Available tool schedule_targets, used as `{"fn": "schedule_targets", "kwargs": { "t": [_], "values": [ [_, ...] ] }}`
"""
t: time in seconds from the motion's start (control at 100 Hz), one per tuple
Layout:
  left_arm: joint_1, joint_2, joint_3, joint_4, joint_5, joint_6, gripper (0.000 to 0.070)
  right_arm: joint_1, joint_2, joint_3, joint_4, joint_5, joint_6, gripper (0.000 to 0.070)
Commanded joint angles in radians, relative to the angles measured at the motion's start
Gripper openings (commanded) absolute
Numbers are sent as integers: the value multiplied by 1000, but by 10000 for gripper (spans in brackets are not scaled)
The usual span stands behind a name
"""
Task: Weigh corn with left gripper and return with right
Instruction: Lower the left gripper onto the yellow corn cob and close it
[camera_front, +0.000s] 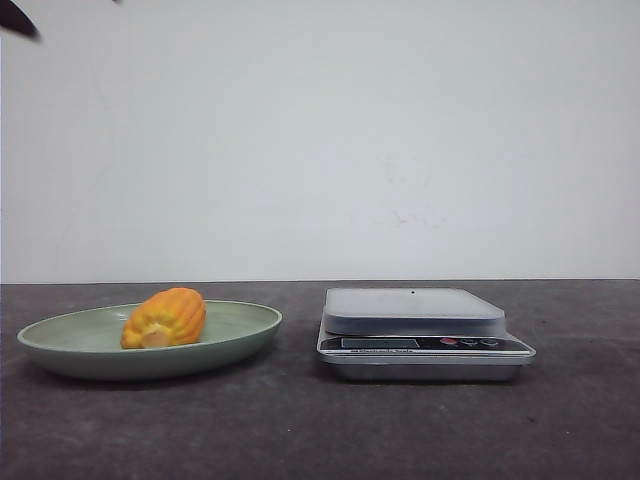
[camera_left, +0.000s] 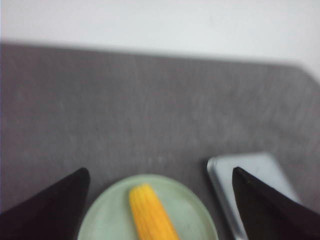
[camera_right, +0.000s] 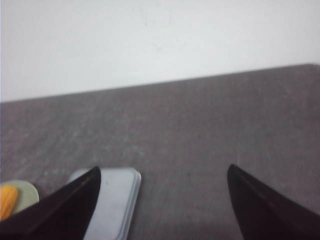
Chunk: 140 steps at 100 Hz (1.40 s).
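Note:
The corn (camera_front: 166, 318), a short orange-yellow cob with a pale cut end facing the front, lies on the green plate (camera_front: 245, 325) at the left of the table. The grey kitchen scale (camera_front: 420, 330) stands to its right with nothing on its platform. In the left wrist view my left gripper (camera_left: 159, 170) is open and empty, well above the corn (camera_left: 150, 212) and plate (camera_left: 192, 210), with the scale (camera_left: 260, 172) by its one finger. In the right wrist view my right gripper (camera_right: 163, 169) is open and empty above the table beside the scale (camera_right: 115, 200); the corn (camera_right: 7, 200) shows at the edge.
The dark grey table (camera_front: 300, 430) ends at a white wall (camera_front: 320, 140) behind. A dark tip, probably part of my left arm (camera_front: 15, 18), shows at the top left corner of the front view. The scale's display and buttons (camera_front: 420, 344) face the front.

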Motion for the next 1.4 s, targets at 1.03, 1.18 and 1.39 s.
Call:
{"fn": "schedule_targets", "kwargs": {
  "t": [1.03,1.18,1.39],
  "values": [
    [-150,706,126,-131,-35,-66,550,0,26,18,-74,-2,-23,512],
    [-160,709,126,-129,-35,-63,273,0,26,18,-74,-2,-23,512],
    [-172,708,127,-123,-37,-42,10,0,26,18,-74,1,-23,512]
  ]
}}
